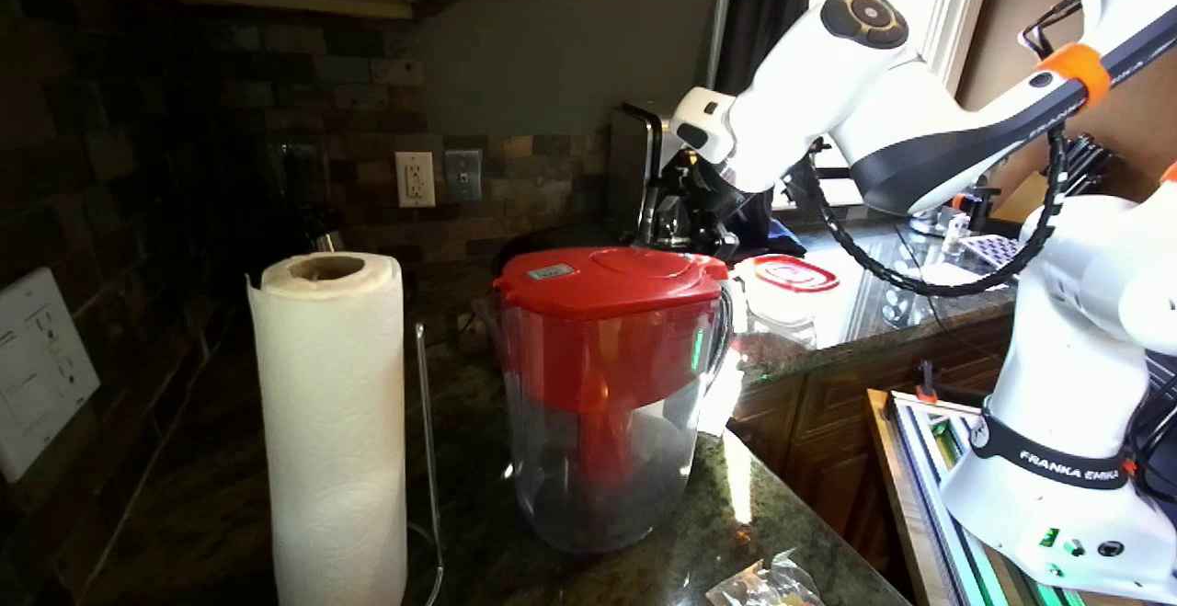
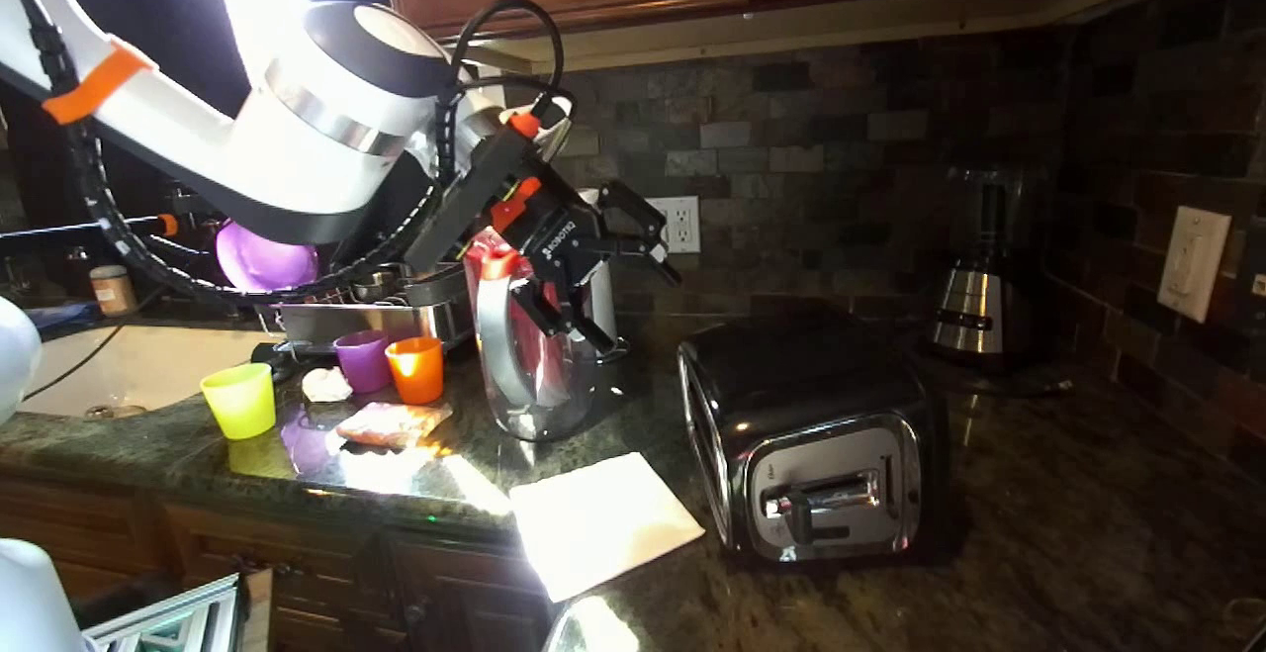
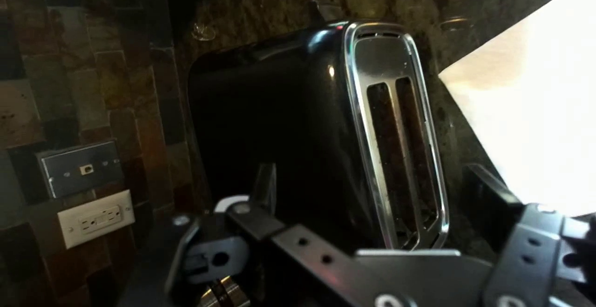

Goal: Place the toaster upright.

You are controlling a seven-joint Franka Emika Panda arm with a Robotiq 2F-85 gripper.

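Toaster [image 2: 813, 434] is standing upright, in from the front edge of tabletop [image 2: 1048, 523]; hand [image 2: 635, 302] is held wide, empty, presumably for straddling it.

Black two-slot toaster [image 3: 284, 111] mid-view, slots [image 3: 385, 125] facing 3 o'clock, lever [image 3: 326, 10] at 12; gripper [image 3: 372, 176] spanning 4 to 7, fingers [image 3: 264, 187] apart, contact unclear; glare-washed white sheet [image 3: 540, 106] at 3; tiled backsplash [image 3: 125, 74] at 9, bearing grey jack plate [image 3: 69, 180] and, toward 8, white duplex outlet [image 3: 98, 218].
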